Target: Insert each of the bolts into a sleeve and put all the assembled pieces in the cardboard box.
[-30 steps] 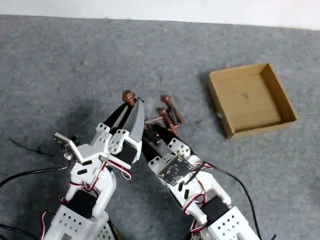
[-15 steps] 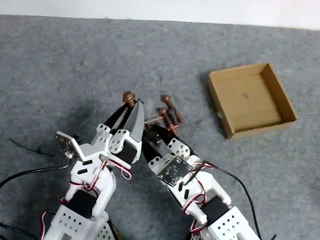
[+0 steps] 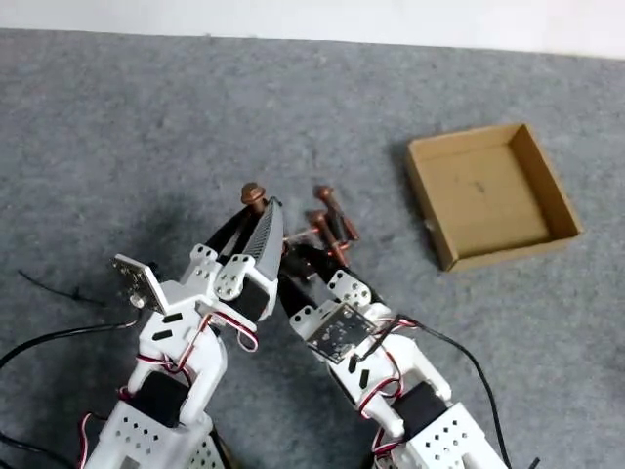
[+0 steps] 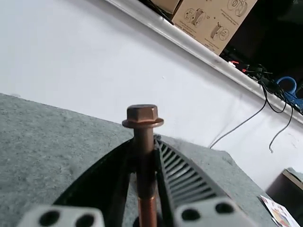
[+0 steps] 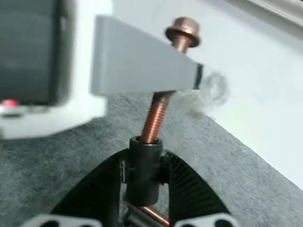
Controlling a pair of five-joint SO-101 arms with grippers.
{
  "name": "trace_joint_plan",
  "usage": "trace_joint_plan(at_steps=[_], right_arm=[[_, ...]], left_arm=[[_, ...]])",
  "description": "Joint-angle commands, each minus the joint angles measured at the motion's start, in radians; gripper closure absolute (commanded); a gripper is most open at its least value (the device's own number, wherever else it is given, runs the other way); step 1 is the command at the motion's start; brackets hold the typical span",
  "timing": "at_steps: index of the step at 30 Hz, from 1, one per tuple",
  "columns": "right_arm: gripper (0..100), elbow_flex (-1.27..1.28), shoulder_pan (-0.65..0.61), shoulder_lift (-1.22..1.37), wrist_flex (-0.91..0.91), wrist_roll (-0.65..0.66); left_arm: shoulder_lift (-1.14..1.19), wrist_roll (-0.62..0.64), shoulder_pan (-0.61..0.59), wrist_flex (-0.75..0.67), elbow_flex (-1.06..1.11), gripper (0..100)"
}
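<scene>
Right gripper [image 5: 143,158] fingers pinching black sleeve [image 5: 142,179] upright, left gripper [image 4: 144,146] fingers clamped on copper bolt [image 4: 143,118] — head up, threaded tip meeting the sleeve's mouth, loose bolts [image 3: 332,220] on grey mat [image 3: 146,127] just beyond, cardboard box [image 3: 488,200] farther right — well apart.

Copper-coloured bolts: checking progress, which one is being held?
The copper hex-head bolt clamped in the left gripper, tip at the black sleeve; the other bolts lie on grey carpet.

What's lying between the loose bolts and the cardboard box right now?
Nothing. In the high view, only bare grey mat runs from the loose bolts across to the cardboard box.
</scene>
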Motion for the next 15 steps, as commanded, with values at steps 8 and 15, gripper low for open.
trace_joint_plan(at_steps=[8,15], right_arm=[[99.4,0.105,0.111,-0.025,-0.005,-0.199],[99.4,0.111,0.108,-0.025,-0.005,-0.199]], left_arm=[[-0.015,0.002,0.019,0.026,0.022,100],[-0.016,0.002,0.019,0.031,0.022,100]])
